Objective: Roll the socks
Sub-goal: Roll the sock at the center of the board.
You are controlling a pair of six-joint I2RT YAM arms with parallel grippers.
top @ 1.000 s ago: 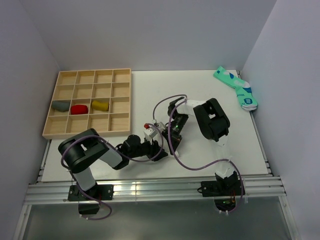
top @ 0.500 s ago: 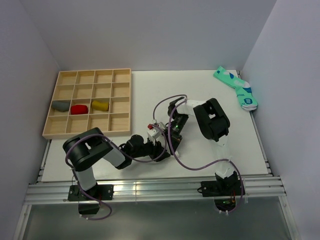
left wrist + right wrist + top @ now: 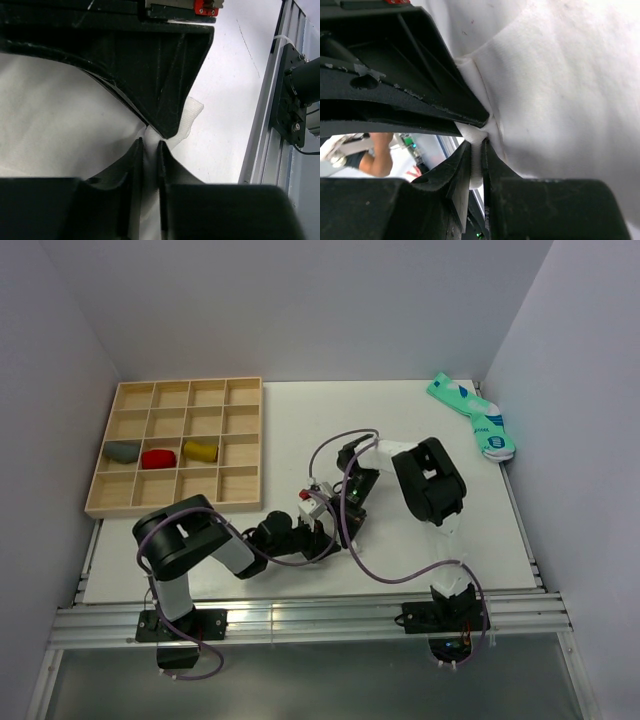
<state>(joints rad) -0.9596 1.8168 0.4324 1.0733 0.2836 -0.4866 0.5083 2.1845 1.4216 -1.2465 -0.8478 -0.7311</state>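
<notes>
Far-left tray (image 3: pixel 241 483) holds grey bundle (image 3: pixel 123 451), red bundle (image 3: pixel 158 457), yellow bundle (image 3: pixel 201 451): prob. done rolls. Mid-table, left gripper (image 3: pixel 148 150) & right gripper (image 3: pixel 476 150) each pinch white sock (image 3: pixel 191 116); roll looks unfinished. Teal socks (image 3: pixel 475 415) untouched far right.

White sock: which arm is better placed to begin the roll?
Neither, probably: the right fingers pinch a thin fold of the sock; the left fingers pinch a similar one.
</notes>
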